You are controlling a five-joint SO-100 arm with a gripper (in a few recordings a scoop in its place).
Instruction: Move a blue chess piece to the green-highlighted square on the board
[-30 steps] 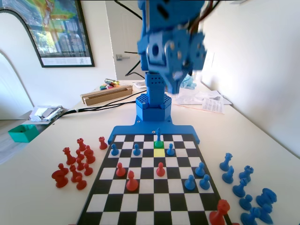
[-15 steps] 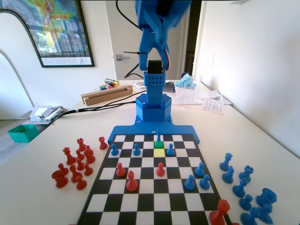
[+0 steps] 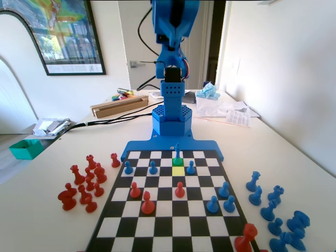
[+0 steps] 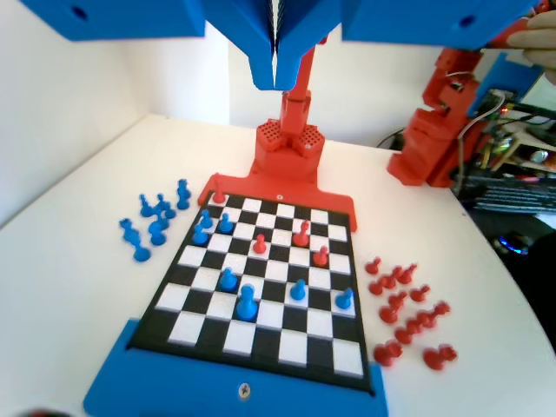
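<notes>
A blue chess piece stands upright on the green-highlighted square, in the second row from the blue arm's base, with the yellow square just in front of it. In the wrist view that same blue piece stands free, far below my gripper. The jaws are pressed together at the top of the picture with nothing between them. Blue pawns stand in the row with the yellow square. My arm is raised high behind the board.
Three red pawns and three blue pawns stand mid-board. Spare red pieces cluster left of the board, spare blue pieces right of it. A red piece stands at the near right corner. A box and papers lie behind.
The arm has swung up and back: a second ago the gripper head hung in the upper middle of the fixed view, now it is farther back. No pieces moved.
</notes>
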